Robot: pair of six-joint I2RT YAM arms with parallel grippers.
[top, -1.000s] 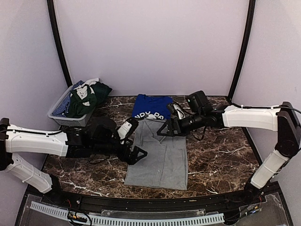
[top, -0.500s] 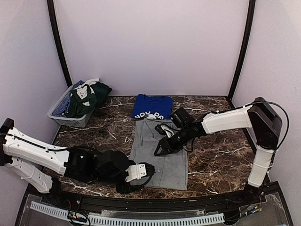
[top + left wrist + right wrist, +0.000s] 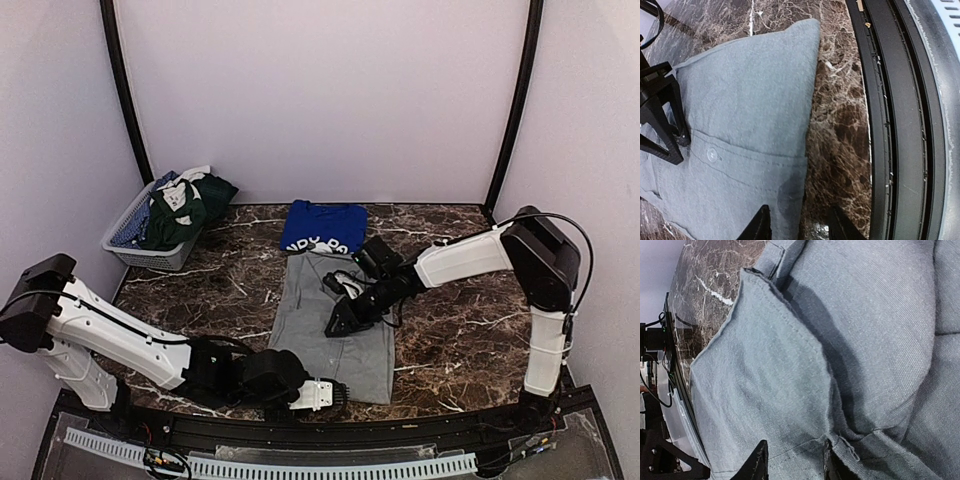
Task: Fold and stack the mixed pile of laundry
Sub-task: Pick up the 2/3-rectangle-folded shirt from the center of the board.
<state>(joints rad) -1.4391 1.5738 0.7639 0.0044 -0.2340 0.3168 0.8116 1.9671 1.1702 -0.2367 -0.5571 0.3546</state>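
Grey polo shirt point(image 3: 335, 335) laid flat on desk point(image 3: 470, 330); "NDY PA" is read on blue T-shirt point(image 3: 322, 228) behind it. Left pincer point(image 3: 325, 393) at its near hem and right pincer point(image 3: 340, 322) over its middle are parted, nothing gripped.

The polo shirt point(image 3: 335, 335) is plain light grey. The T-shirt point(image 3: 322, 226) at the table's far edge is royal blue with white lettering. The grey mesh basket point(image 3: 142, 257) at the far-left corner holds a dark-green garment point(image 3: 176, 222) and a blue patterned piece point(image 3: 128, 230). The table point(image 3: 460, 330) is dark-brown marble veined with white.
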